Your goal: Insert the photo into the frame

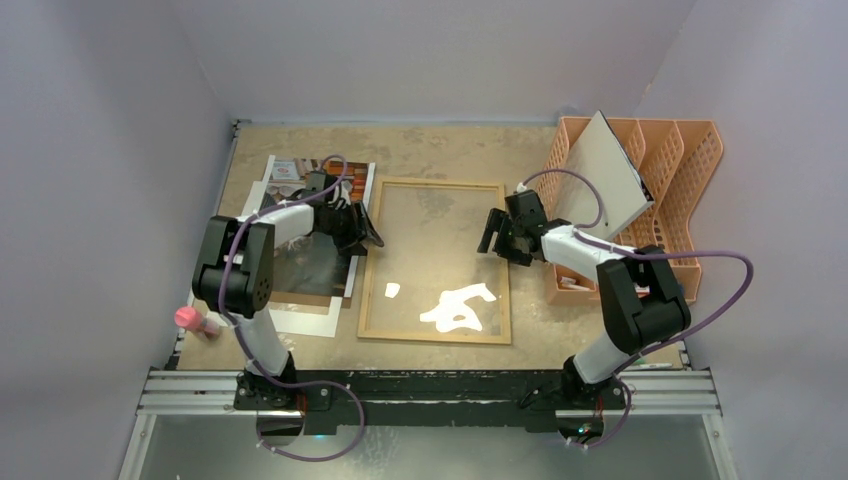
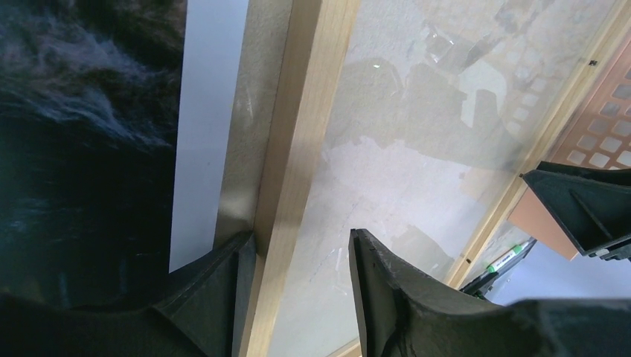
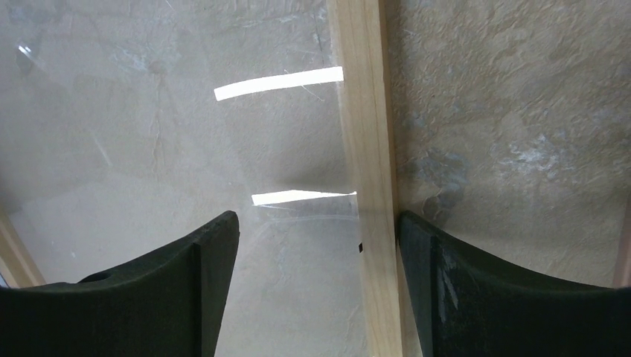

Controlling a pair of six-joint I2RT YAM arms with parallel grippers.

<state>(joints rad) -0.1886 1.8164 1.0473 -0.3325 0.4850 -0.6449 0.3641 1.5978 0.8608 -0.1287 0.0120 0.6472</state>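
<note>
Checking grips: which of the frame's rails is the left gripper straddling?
The frame's long rail beside the photo: the left gripper, open, has one finger on either side of that rail only.

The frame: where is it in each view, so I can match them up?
Top external: frame lies flat at centre.
Left wrist: its left rail runs diagonally through the open left gripper.
Right wrist: its right rail stands vertical inside the open right gripper.
Shared landmark: mottled tabletop showing inside the frame.
</note>
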